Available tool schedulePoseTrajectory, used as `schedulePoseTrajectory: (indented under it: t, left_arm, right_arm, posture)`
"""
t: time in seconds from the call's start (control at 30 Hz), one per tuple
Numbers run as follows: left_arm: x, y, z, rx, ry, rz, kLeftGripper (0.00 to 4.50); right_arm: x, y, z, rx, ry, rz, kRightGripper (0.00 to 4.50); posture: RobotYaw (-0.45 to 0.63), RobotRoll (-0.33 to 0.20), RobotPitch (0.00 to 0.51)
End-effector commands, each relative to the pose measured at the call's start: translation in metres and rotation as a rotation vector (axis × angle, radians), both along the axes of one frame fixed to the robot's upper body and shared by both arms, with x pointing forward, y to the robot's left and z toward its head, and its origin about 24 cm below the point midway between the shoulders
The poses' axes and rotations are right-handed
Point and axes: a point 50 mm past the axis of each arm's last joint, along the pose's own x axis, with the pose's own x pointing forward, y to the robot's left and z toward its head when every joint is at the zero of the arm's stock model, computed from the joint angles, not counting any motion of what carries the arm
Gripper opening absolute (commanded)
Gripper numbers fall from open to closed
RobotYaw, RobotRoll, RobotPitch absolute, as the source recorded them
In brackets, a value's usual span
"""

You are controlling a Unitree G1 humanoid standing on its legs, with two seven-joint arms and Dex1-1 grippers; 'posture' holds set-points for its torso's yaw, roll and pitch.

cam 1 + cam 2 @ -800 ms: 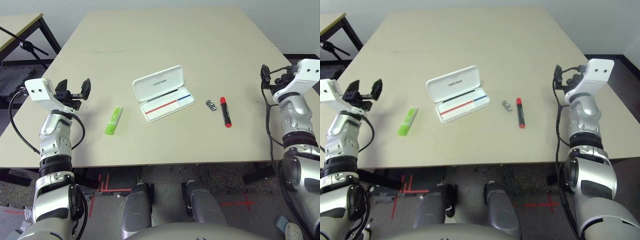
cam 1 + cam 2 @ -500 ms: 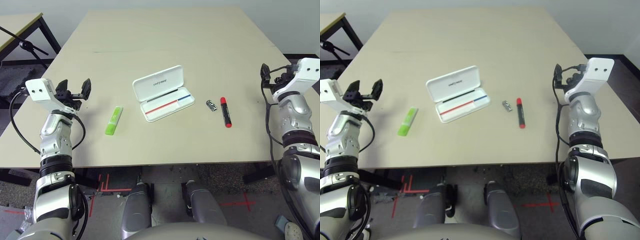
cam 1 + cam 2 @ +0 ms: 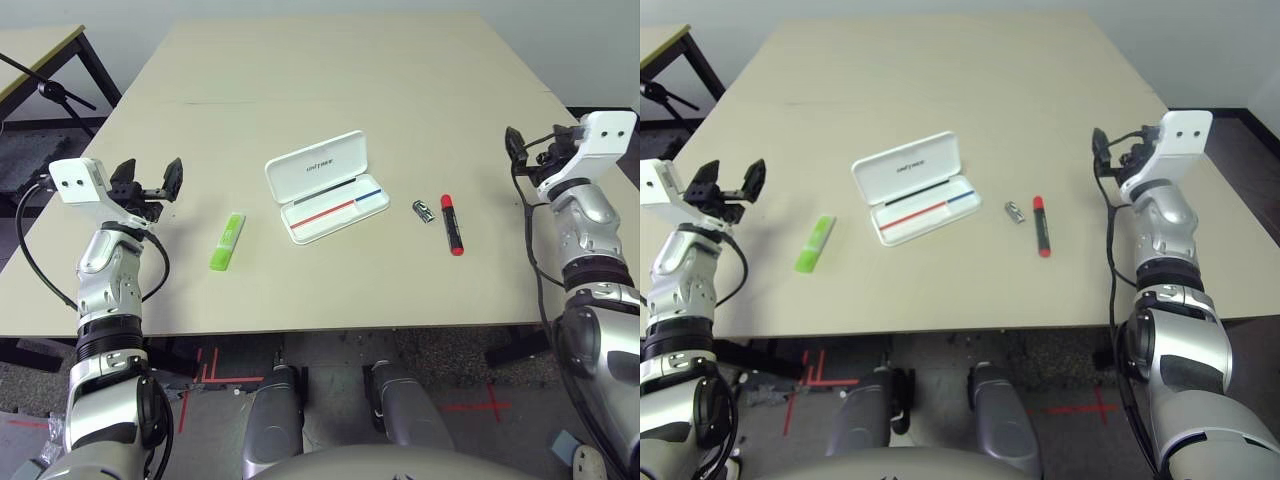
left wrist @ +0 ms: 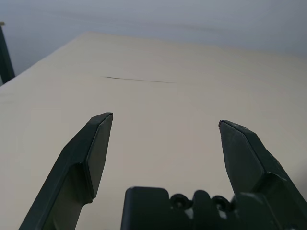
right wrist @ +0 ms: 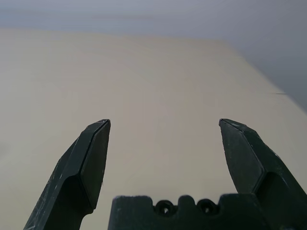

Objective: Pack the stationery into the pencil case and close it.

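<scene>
The white pencil case (image 3: 326, 186) lies open at the table's middle, its lid with black print toward the back and a red-and-blue stripe inside the tray. A lime-green highlighter (image 3: 228, 241) lies to its left. A tiny silver-black piece (image 3: 423, 210) and a red marker with a black section (image 3: 451, 223) lie to its right. My left gripper (image 3: 149, 178) hovers open left of the highlighter, well apart from it. My right gripper (image 3: 1114, 150) hangs open over the table's right side, beyond the marker. Both wrist views show spread fingers (image 4: 91, 153) (image 5: 88, 160) with nothing between them.
A second table's corner (image 3: 40, 45) and a dark stand (image 3: 55, 92) are at the far left. The tan table (image 3: 330, 80) stretches bare behind the case. Its front edge runs close below the stationery.
My right gripper has shifted a little to the left, toward the table's middle. The left gripper and the objects have not moved.
</scene>
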Motion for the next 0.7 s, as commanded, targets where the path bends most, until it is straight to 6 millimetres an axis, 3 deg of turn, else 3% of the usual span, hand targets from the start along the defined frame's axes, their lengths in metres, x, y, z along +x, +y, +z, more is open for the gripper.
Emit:
schedulePoseTrajectory:
  t: [0.03,0.4,0.6,0.7]
  left_arm:
    - [-0.002,-0.014,-0.001,0.011,0.017,-0.082,4.47]
    - [-0.009,-0.043,0.011,0.057,0.028,-0.269,4.47]
    - [-0.018,-0.059,0.019,0.082,0.070,-0.426,4.47]
    - [-0.032,-0.080,0.022,0.119,0.126,-0.614,4.47]
  right_arm:
    - [-0.003,0.007,0.000,-0.068,0.051,0.142,4.50]
    - [-0.029,0.035,-0.011,-0.234,0.260,0.574,4.50]
    - [-0.035,0.040,-0.011,-0.246,0.302,0.647,4.50]
    - [-0.034,0.040,-0.012,-0.250,0.303,0.644,4.50]
  posture:
    - [-0.10,0.000,0.104]
    - [-0.09,0.000,0.111]
    - [-0.08,0.000,0.116]
    - [-0.08,0.000,0.118]
